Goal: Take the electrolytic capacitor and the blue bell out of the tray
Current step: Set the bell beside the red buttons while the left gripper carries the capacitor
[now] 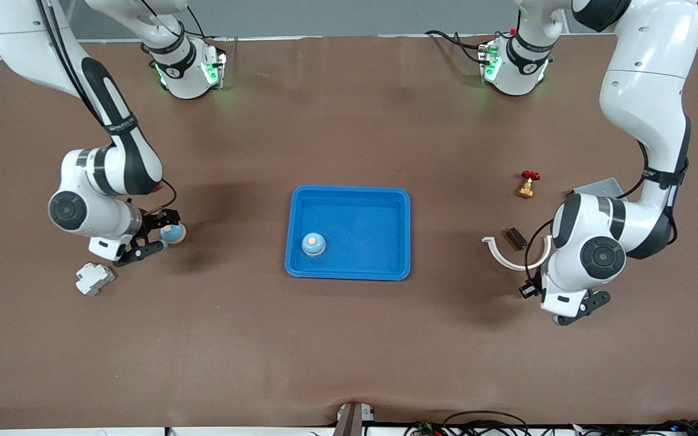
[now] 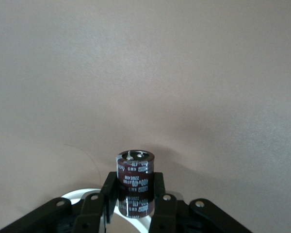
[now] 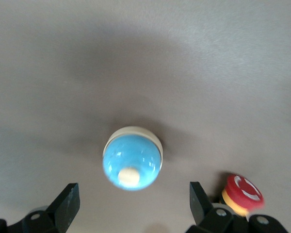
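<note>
A dark brown capacitor (image 2: 135,177) with white print stands upright between the fingers of my left gripper (image 2: 135,201), which is shut on it. That gripper (image 1: 570,312) hangs over the table toward the left arm's end. My right gripper (image 1: 159,232) is open toward the right arm's end of the table. A blue bell (image 1: 174,232) with a cream button sits on the table just off its fingertips. In the right wrist view this bell (image 3: 132,159) lies just ahead of the two spread fingers (image 3: 68,204), touching neither. A second blue bell (image 1: 313,244) sits in the blue tray (image 1: 361,227).
A white curved piece (image 1: 494,249), a dark brown block (image 1: 515,238), a brass valve with a red handle (image 1: 528,184) and a grey box (image 1: 597,186) lie near the left arm. A white-grey device (image 1: 94,278) lies near the right gripper. A red button (image 3: 242,193) stands beside the bell.
</note>
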Tool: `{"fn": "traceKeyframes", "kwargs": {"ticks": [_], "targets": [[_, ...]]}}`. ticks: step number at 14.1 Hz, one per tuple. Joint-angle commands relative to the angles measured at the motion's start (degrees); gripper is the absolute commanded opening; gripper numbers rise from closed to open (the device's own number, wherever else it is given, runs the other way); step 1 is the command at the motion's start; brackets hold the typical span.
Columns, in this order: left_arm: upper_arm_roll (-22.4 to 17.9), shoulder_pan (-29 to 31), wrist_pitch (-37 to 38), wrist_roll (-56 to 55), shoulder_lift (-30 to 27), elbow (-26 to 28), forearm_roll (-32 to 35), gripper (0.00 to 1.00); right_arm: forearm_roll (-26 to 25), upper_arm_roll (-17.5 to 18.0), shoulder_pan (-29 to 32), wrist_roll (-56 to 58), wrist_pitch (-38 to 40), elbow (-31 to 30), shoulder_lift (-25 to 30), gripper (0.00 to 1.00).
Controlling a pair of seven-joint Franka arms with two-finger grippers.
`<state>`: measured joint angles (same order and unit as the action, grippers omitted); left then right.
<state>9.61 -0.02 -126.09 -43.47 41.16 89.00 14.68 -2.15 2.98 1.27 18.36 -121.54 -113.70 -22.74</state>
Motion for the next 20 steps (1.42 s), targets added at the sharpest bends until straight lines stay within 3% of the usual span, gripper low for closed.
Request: {"fn": "traceKeyframes", "kwargs": {"ticks": [1,4,5,6,9,16,20], "targets": [[0.4,0.5,-1.5,1.0,1.0,0.2,1.0,0.0,1.0,1.2,-0.3,-4.6,8.7,6.3,0.7,1.0],[0.4,0.5,-1.5,1.2,1.7,0.2,1.1,0.0,1.0,1.2,-4.5,-13.7,11.9,8.1,2.6,1.0],[0.4,0.5,-1.5,1.2,1.7,0.2,1.0,0.07,1.0,1.2,-6.4,-17.9,12.1,8.1,3.4,1.0],[0.4,0.5,-1.5,1.2,1.7,0.2,1.0,0.25,1.0,1.2,-8.6,-22.4,12.0,8.1,3.8,1.0],[0.2,0.5,-1.4,1.2,1.7,0.2,1.0,1.0,3.2,1.2,-13.7,-33.3,11.9,9.6,3.8,1.0],[0.4,0.6,0.3,1.0,-0.9,-0.3,1.1,1.0,8.6,1.1,-20.1,-48.3,9.4,13.1,3.1,1.0],[0.7,0.5,5.7,1.1,-6.5,-0.5,0.9,1.0,8.8,1.1,-24.7,-57.4,4.0,13.5,1.9,1.0]]}}
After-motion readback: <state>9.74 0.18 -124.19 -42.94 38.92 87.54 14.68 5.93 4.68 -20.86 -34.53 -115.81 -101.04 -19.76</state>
